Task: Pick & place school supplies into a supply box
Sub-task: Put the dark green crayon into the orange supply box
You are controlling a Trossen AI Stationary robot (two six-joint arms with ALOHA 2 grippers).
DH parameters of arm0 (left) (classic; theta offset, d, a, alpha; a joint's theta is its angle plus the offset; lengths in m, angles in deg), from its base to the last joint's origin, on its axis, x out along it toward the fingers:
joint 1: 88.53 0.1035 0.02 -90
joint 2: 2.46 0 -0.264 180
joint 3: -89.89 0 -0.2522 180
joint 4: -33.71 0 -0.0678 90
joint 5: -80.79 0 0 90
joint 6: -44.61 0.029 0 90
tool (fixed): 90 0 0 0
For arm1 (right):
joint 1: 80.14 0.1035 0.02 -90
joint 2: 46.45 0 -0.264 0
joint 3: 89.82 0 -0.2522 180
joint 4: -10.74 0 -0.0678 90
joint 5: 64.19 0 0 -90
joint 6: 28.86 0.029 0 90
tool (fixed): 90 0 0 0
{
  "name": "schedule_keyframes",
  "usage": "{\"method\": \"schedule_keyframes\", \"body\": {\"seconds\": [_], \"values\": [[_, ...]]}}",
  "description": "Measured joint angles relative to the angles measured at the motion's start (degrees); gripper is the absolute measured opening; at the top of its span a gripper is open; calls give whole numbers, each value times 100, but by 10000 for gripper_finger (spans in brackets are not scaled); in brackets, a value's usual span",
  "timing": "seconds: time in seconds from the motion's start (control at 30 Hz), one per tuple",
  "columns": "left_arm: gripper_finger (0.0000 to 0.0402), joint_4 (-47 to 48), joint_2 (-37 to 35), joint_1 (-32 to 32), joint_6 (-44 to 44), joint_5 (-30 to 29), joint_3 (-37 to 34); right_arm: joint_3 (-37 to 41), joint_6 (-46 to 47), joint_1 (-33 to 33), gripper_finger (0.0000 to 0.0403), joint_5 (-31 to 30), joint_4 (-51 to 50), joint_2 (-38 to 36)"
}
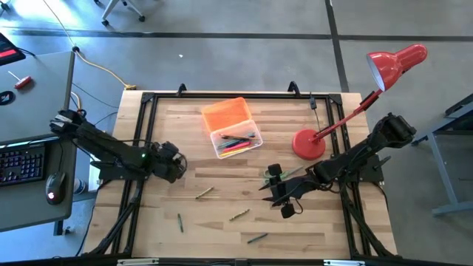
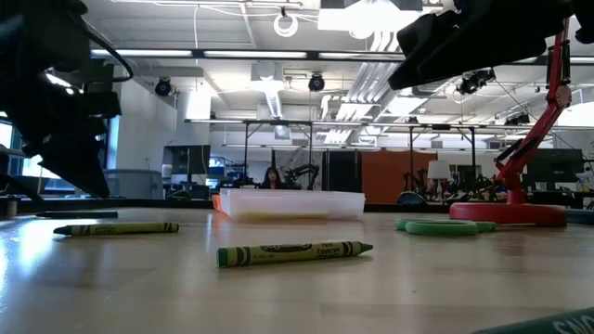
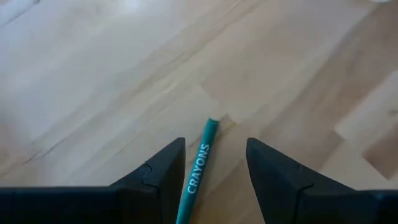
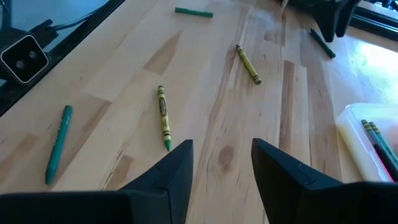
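Note:
My left gripper [image 1: 176, 164] [image 3: 220, 153] hangs open at the table's left. A teal crayon [image 3: 200, 167] lies on the wood between its fingers, with a gap on each side. My right gripper [image 1: 281, 193] [image 4: 222, 150] stands open and holds nothing, right of the middle. The supply box [image 1: 236, 140] is a clear case with pens in it. Its orange lid [image 1: 225, 114] lies open on the far side. Loose crayons lie flat on the table: a yellow-green crayon [image 4: 163, 118], an olive crayon [image 4: 247, 63], a green crayon [image 4: 194, 12] and another teal crayon [image 4: 58, 152]. Green-handled scissors [image 2: 445, 225] lie by my right gripper.
A red desk lamp [image 1: 310, 142] stands on its round base at the far right, and its arm slants up beyond my right arm. A black frame [image 1: 222, 96] rims the table. There is bare wood between the crayons along the near edge. A desk with a keyboard [image 1: 22, 162] stands left of the table.

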Motion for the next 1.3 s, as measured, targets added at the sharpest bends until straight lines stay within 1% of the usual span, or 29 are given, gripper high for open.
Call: {"method": "schedule_keyframes", "body": {"seconds": [0.23, 0.43, 0.6, 0.73, 0.9, 0.97, 1.03, 1.3], "values": [[202, -76, 12, 479, -63, 171, -7, 0, 3, 0, 142, 1, 4, 0], [202, -94, 12, 652, 66, 274, -23, 0, 15, 4, 142, 2, 4, 2], [202, -672, 12, 645, 51, 413, -435, 0, 17, 4, 142, 2, 4, 2], [202, -1180, 2, 641, -252, 282, -761, 0, 17, 4, 142, 4, 4, 2], [198, -1470, -3, 641, -491, 212, -941, -2, 17, 4, 142, 4, 4, 2], [187, -1576, -3, 641, -504, 120, -1007, -2, 17, 4, 142, 4, 4, 2], [167, -1624, 0, 641, -490, 60, -1063, -2, 17, 4, 142, 2, 4, 2], [47, -1714, 4, 645, -489, 3, -1093, -4, 15, 4, 142, 8, 2, 4]]}}
